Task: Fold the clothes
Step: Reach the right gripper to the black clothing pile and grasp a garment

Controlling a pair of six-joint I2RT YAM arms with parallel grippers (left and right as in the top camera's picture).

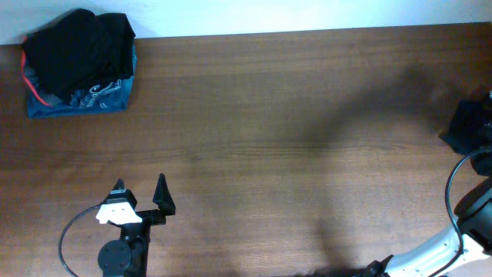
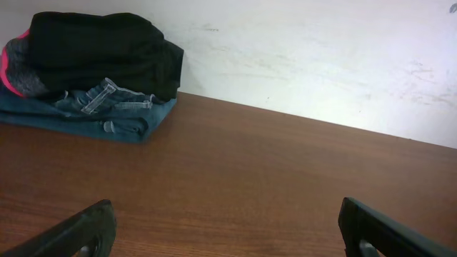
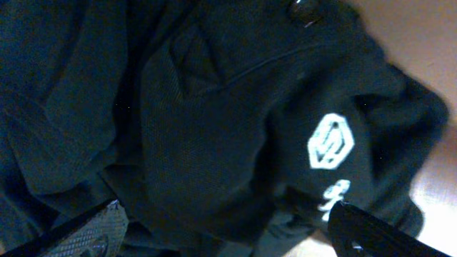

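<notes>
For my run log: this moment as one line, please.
left jaws open | right jaws open over crumpled black T-shirt | fold not started

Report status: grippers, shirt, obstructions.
Left gripper open, empty. Right gripper open over the black T-shirt, bunched at the right edge of the table. Far left corner: stack of clothes, clear of it.

Pile of folded garments (image 1: 77,61) rests on the table (image 1: 292,115), ahead and to the left of the left gripper's (image 1: 139,181) jaws, well apart from them. T-shirt (image 3: 214,128) lies directly ahead of the right gripper's (image 3: 228,235) jaws, spanning beyond both.
</notes>
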